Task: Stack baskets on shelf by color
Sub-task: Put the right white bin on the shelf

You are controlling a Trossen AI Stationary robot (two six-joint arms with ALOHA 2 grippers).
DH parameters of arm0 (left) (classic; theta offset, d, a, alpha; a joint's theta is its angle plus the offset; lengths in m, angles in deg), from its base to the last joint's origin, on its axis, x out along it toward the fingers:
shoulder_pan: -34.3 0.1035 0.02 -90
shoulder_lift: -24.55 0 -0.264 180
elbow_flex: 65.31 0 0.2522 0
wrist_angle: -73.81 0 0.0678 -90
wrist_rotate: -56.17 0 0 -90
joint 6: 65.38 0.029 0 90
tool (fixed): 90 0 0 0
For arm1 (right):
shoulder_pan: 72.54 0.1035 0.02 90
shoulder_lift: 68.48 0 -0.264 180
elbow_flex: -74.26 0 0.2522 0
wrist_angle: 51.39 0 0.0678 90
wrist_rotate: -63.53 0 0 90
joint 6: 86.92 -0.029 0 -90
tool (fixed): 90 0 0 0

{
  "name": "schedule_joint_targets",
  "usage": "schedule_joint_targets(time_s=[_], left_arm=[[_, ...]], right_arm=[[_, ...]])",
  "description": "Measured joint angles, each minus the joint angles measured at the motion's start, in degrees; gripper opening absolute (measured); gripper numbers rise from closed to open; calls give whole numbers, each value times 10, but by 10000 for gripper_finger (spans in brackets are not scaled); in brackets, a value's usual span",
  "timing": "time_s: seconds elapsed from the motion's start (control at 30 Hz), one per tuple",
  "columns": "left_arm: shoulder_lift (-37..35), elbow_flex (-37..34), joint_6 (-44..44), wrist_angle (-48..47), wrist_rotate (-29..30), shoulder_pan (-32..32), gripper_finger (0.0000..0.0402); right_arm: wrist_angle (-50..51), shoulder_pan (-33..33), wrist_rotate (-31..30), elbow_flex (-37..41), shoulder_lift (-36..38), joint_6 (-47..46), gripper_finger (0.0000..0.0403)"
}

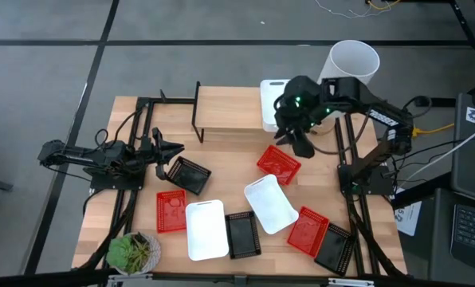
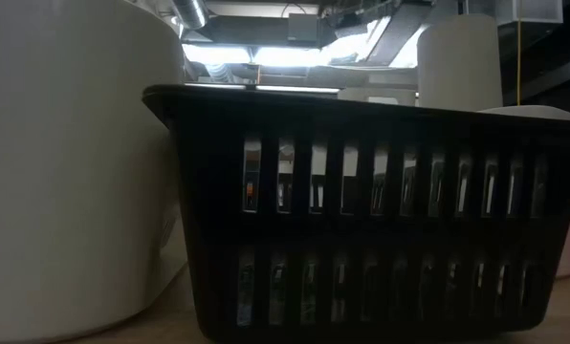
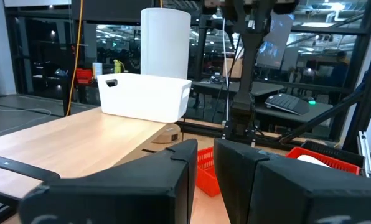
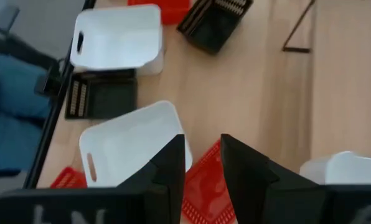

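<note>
The shelf stands at the table's far side with one white basket on its right end; the left wrist view shows that white basket resting on the board. My right gripper hangs open in the air just off the shelf's right end, tipped down over a tilted red basket; in its wrist view my right gripper has nothing between its fingers. My left gripper waits at the table's left, level, open by a narrow gap, beside a black basket.
Loose baskets lie along the near half: red, white, black, white, red, black. A potted plant sits at the near left corner, a tall white cylinder beyond the far right.
</note>
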Motion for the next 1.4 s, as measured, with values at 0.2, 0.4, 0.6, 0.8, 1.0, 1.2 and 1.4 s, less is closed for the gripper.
schedule_joint_targets(time_s=[0.2,0.4,0.6,0.8,1.0,1.2,1.4], left_arm=[[0,0,0,1,0,0,46],[0,0,0,2,0,0,46],[0,0,-1,2,0,0,46],[0,0,0,2,0,0,46],[0,0,0,2,0,0,46],[0,0,0,2,0,0,46],[0,0,5,2,-19,0,46]], right_arm=[[23,37,-1,42,1,30,101],[32,60,-1,84,1,34,101],[34,71,-1,146,2,26,101],[59,82,18,215,6,-26,101],[74,114,20,291,41,-116,101],[49,163,19,371,113,-234,101],[-34,234,5,453,204,-393,101]])
